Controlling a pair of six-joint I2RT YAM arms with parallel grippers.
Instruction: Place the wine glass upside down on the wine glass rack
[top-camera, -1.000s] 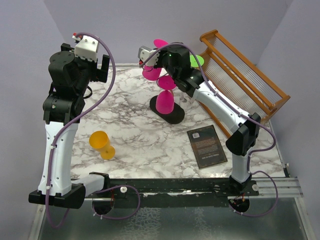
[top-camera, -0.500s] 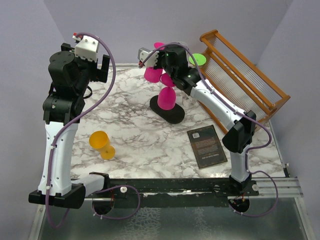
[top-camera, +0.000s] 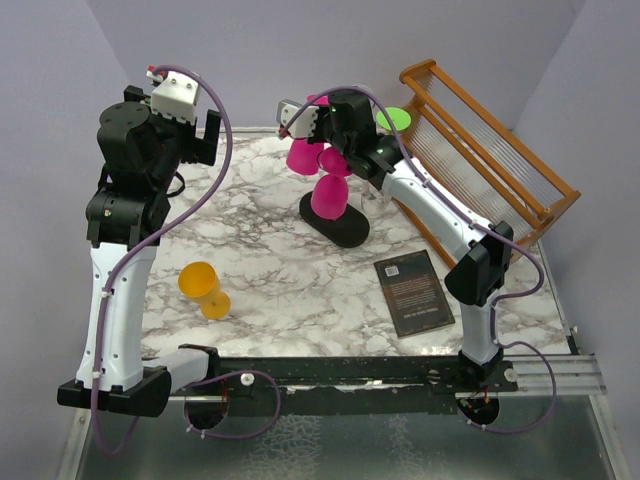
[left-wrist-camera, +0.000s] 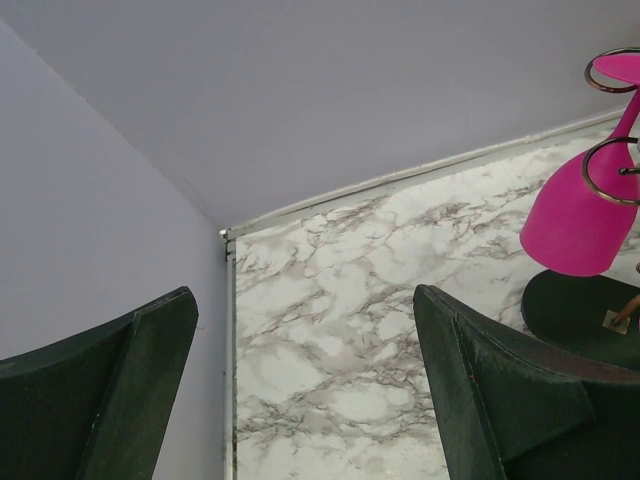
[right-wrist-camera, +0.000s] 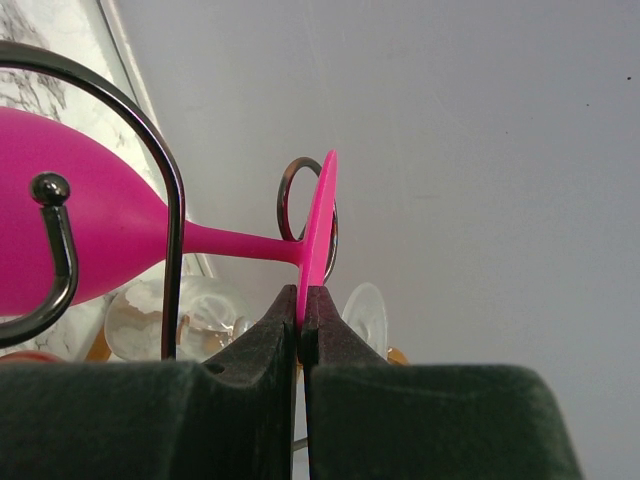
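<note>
My right gripper (right-wrist-camera: 303, 322) is shut on the rim of the foot of a pink wine glass (right-wrist-camera: 90, 235), which lies sideways with its bowl to the left. Its stem passes a wire ring of the wine glass rack (right-wrist-camera: 176, 200). From above, the held glass (top-camera: 303, 155) is beside the rack's top, at my right gripper (top-camera: 322, 112). A second pink glass (top-camera: 330, 198) hangs upside down over the rack's black base (top-camera: 340, 232). It also shows in the left wrist view, pink glass (left-wrist-camera: 578, 215). My left gripper (left-wrist-camera: 305, 400) is open, raised at the far left corner.
An orange glass (top-camera: 203, 288) stands upright on the marble table (top-camera: 270, 270). A dark book (top-camera: 415, 292) lies near the front right. A wooden slatted dish rack (top-camera: 490, 150) stands at the back right, with a green glass (top-camera: 395, 118) beside it.
My right gripper has shifted slightly at the rack's top, and the held pink glass has sunk a little closer to the wire arms. The left arm has not moved.
</note>
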